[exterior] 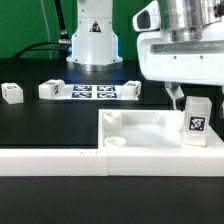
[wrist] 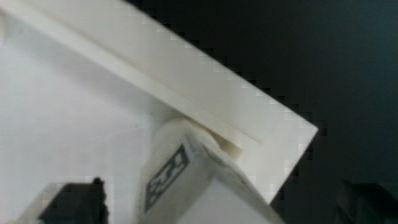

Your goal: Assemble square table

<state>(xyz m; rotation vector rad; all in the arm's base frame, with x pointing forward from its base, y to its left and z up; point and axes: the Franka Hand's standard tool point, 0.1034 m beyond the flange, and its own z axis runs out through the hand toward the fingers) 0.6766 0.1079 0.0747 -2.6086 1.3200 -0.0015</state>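
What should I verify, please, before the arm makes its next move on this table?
1. The standing leg is upright on the tabletop corner at the exterior view's right: ok.
2. That leg is fully seated: cannot tell.
3. The fingers are apart and clear of that leg: ok.
4. Three spare legs lie on the black surface behind the tabletop: ok.
5. Two corner holes at the exterior view's left carry no legs: ok.
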